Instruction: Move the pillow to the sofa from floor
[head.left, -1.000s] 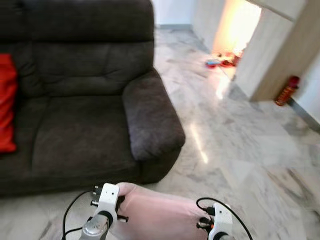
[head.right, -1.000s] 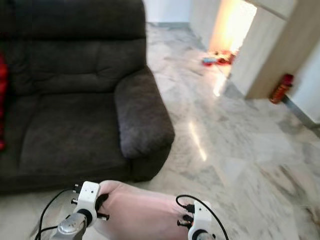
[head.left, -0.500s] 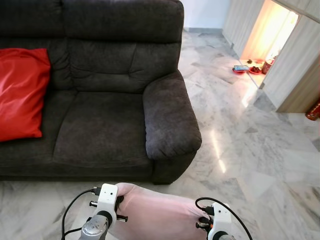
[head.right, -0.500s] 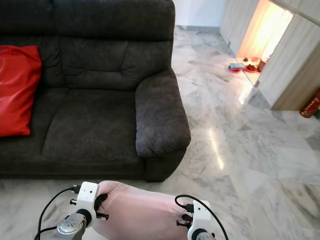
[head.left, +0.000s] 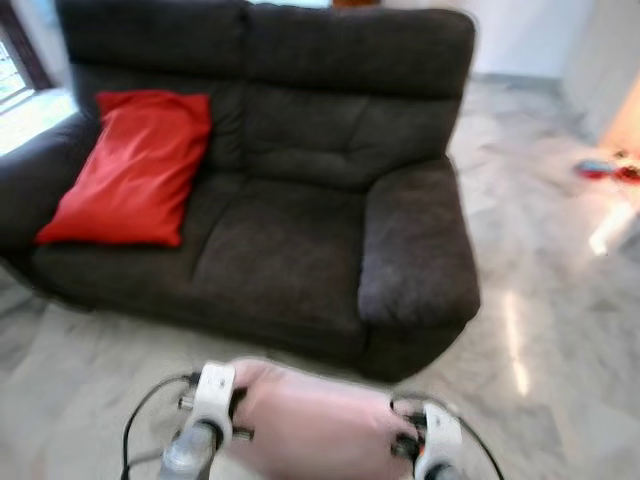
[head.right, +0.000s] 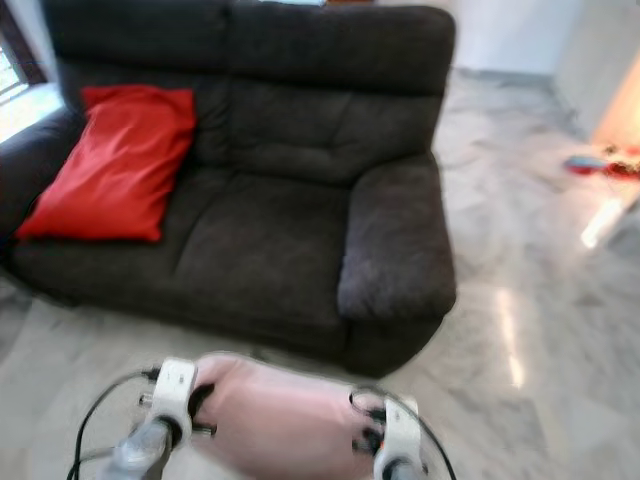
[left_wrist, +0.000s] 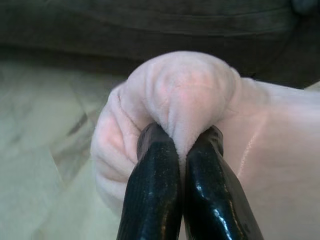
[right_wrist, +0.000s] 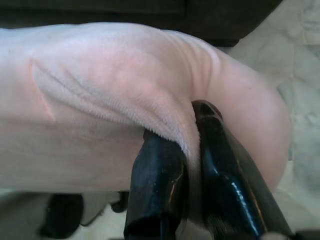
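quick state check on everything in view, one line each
pink pillow: held off the floor, pinched at both ends
left gripper: shut on pink pillow's corner
right gripper: shut on a fold of pink pillow
red pillow: leaning on the sofa's back
sofa: right seat cushion bare

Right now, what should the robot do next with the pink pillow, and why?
Probably step toward the sofa and lift the pillow over the seat. Both tools, left and right, are pinched shut on its ends, so it is held off the floor, but it hangs in front of the sofa, not over the bare cushion beside the red pillow.
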